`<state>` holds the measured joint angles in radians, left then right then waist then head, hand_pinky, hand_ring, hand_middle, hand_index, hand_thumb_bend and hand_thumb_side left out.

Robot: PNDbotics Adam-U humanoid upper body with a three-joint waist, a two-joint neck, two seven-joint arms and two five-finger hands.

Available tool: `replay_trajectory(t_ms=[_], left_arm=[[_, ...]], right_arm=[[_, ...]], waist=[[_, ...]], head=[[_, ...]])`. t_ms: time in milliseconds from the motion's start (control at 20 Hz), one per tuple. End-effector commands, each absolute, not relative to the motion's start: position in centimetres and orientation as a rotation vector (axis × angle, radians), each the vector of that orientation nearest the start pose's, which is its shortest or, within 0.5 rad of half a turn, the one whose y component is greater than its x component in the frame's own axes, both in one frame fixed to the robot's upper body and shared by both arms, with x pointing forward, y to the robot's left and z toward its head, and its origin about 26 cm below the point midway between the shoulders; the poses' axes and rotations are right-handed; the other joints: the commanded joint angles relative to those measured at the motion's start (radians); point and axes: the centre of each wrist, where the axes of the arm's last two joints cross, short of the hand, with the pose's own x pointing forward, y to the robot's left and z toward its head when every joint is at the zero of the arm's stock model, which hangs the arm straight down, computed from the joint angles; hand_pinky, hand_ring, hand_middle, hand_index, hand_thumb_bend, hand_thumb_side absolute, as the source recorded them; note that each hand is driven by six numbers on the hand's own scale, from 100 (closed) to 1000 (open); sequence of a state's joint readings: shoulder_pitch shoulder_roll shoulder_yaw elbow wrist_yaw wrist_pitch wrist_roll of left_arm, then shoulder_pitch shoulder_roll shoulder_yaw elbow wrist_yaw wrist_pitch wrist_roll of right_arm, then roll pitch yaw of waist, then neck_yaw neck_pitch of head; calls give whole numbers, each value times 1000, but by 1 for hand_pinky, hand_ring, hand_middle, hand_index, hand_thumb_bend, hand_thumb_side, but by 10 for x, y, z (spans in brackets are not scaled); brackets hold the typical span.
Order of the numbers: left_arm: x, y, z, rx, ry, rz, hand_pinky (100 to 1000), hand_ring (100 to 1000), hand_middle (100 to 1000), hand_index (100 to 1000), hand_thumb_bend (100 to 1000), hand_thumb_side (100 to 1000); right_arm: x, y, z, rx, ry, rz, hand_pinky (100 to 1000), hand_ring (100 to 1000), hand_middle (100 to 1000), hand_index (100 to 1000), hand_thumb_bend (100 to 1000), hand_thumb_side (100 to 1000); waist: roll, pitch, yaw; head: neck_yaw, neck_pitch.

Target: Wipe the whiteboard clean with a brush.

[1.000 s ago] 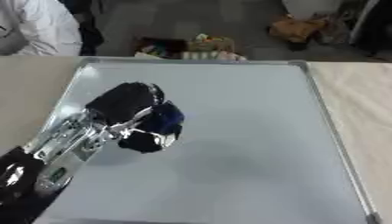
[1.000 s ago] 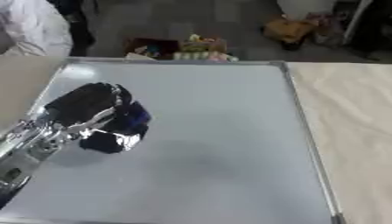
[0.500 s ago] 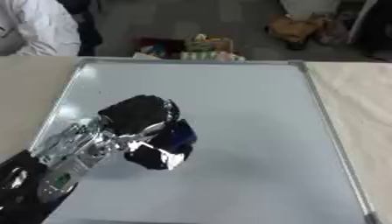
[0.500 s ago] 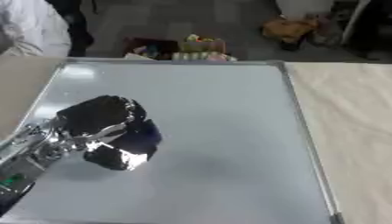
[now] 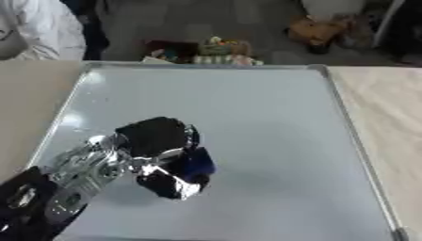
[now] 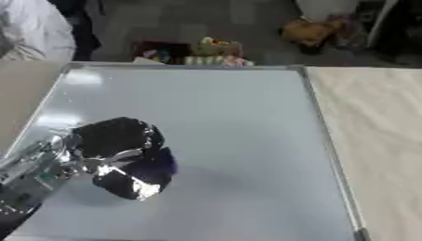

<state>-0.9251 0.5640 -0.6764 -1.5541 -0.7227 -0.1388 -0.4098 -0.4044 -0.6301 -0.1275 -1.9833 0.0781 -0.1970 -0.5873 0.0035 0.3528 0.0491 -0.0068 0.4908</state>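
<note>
Wiping is the step in hand: the left robot hand [image 5: 157, 146] has its fingers curled round a dark blue brush [image 5: 198, 164], holding it above the whiteboard [image 5: 272, 117] in the board's near-left part, well in from the metal frame. No right robot hand shows in either view.

To do this well, I judge the brush should sit flat on the surface, so its whole wiping face bears on the board and not just one edge. Strokes should overlap and run right out to the frame, since the corners are the places easily missed. The arm enters from the near-left corner, so the far-right area looks the hardest reach; sweeping toward it in rows would cover the board evenly. The board lies on a pale bench [image 5: 387, 113], unclamped as far as I can see, so a hard sideways push might shift it.

Only a small part of the brush shows, poking out from under the fingers on the hand's right side. Its long axis cannot be read with certainty; the visible end seems to point toward the board's right edge, roughly across the forearm's line. No marks stand out on the grey surface; whether faint ones remain I cannot tell.
</note>
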Motion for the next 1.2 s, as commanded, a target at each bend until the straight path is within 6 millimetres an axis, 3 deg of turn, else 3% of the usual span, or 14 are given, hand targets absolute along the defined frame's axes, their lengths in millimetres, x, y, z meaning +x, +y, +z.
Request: replay_trajectory(t_ms=[50,550,900,1100,1200], left_arm=[[381,146,236,-926,2049,2582,307,461,393,456,109,654],[377,145,234,-805,1999,2560,385,544,491,605,156,688],[371,142,237,-731,1931,2485,397,569,521,637,174,704],[373,144,237,-710,1856,2504,537,743,712,810,412,818],[374,145,237,-710,1810,2531,608,795,762,839,500,858]], right_arm=[[293,-321,287,944,3290,75,831,792,778,864,100,1000],[293,-321,287,945,3289,80,831,792,778,864,100,1000],[293,-321,287,942,3288,80,831,792,778,863,100,1000],[293,-321,288,941,3287,79,830,792,778,863,100,1000],[293,-320,288,941,3287,78,831,792,778,863,100,1000]], waist=[[-2,-19,-4],[-6,-21,-7],[-9,-22,-4],[-11,-23,-2],[-12,-23,-1]], head=[[2,2],[-4,11],[-64,32],[-71,37],[-70,38]])
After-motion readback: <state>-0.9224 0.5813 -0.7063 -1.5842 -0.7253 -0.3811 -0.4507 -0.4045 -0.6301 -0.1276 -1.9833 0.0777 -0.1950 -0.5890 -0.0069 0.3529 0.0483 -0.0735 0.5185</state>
